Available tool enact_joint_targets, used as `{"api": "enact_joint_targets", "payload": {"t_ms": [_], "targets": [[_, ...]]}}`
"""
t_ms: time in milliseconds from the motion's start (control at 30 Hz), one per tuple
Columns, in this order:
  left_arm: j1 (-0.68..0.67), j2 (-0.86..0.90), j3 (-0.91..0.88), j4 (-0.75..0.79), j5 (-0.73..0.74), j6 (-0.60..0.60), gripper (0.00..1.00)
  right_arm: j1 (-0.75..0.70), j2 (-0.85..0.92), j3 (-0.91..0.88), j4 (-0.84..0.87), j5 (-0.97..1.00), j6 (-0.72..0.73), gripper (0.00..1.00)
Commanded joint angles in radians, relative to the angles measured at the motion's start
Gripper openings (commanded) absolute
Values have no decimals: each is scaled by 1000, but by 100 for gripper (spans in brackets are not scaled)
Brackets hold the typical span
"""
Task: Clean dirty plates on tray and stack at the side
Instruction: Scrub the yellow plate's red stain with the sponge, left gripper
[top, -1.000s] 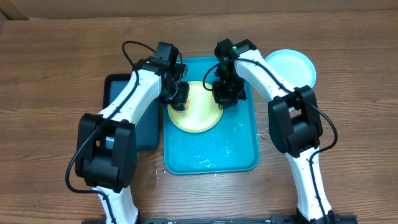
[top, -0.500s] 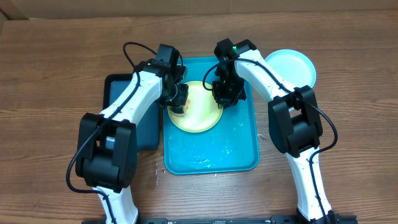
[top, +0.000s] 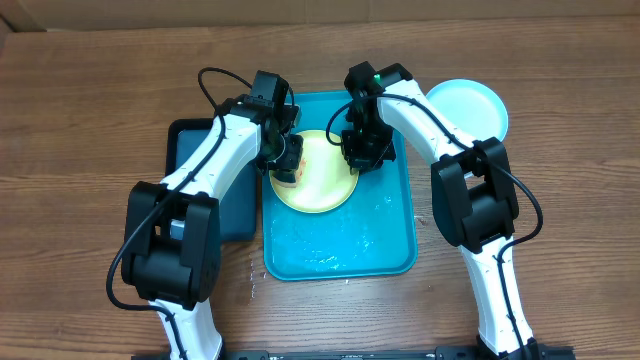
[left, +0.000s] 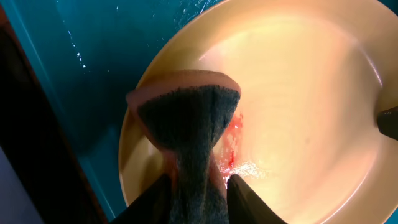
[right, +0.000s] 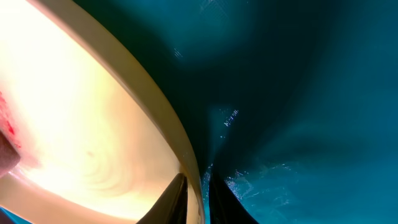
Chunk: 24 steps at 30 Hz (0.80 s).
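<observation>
Wooden table (top: 80, 120), teal tray (top: 340, 250) — left gripper (left: 194, 190) pinching sponge (left: 186, 118) on yellow plate (left: 298, 112), right gripper (right: 198, 193) clamped on its rim

This looks like a robotics lab bench set up as a mock washing-up station. Two white-and-black jointed robot arms, the left arm (top: 215, 150) and the right arm (top: 430, 115), trail loose black cables (top: 215, 75) and rise from the near edge of a brown wood-grain laminate surface (top: 80, 150). The household goods are plain plastic props. A large bright teal rectangular tray (top: 340, 250) is wet with droplets and carries a pale yellow round plate (top: 320, 185). A smaller dark navy tray (top: 237, 210) lies just beside it, and a light blue round plate (top: 470, 105) sits on the surface. The left hand (left: 198, 190) grips an orange-backed grey sponge (left: 186, 118) over a red smear (left: 231, 140), while the right hand (right: 198, 193) pinches the yellow plate's rim.
</observation>
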Motion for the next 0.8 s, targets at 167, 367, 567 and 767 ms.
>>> {"api": "enact_joint_targets", "payload": {"t_ms": [167,367,567,767], "targets": [[-9,8,-55,39,-10,12,27,5,-43,-5,1,2,1,15],[-9,8,-92,64,-10,10,6,5,-43,-5,2,2,1,8],[-11,8,-96,90,-5,8,4,5,-43,-5,2,2,1,7],[-36,43,-105,85,3,8,5,5,-43,-5,3,2,1,7]]}}
